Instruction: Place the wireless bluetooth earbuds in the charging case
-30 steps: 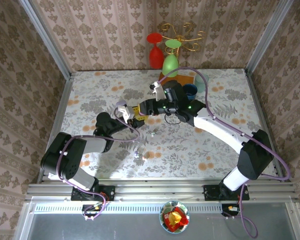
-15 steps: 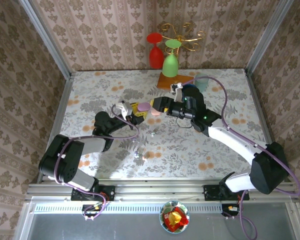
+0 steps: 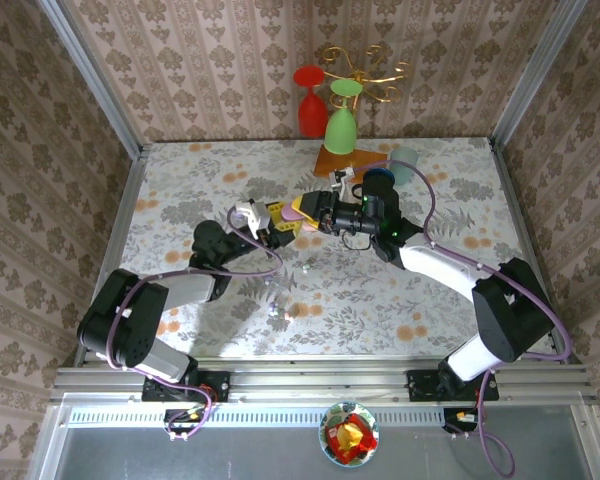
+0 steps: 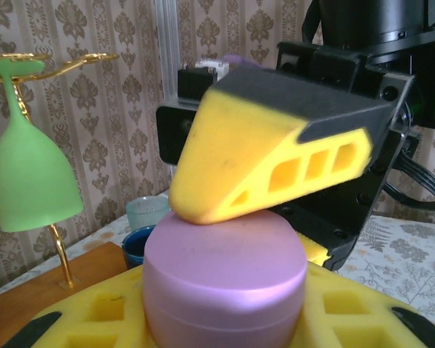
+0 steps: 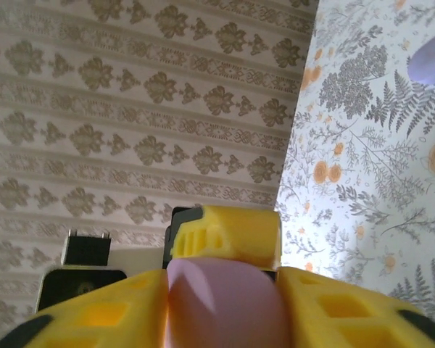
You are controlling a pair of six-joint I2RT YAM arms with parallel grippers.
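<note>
Mid-table, the left gripper (image 3: 285, 220) is clamped on a rounded lilac-pink plastic charging case (image 4: 225, 283) with its lid closed. The right gripper (image 3: 318, 208) pinches it too, one yellow finger (image 4: 261, 159) lying across its top. Tiny pale glossy earbuds (image 3: 280, 312) lie on the flowered tablecloth (image 3: 430, 290), well apart from the case and nearer the arm bases.

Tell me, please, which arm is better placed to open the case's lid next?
Right, probably: the right gripper has a finger on the lid of the pink case, while the left gripper clamps its base.
</note>
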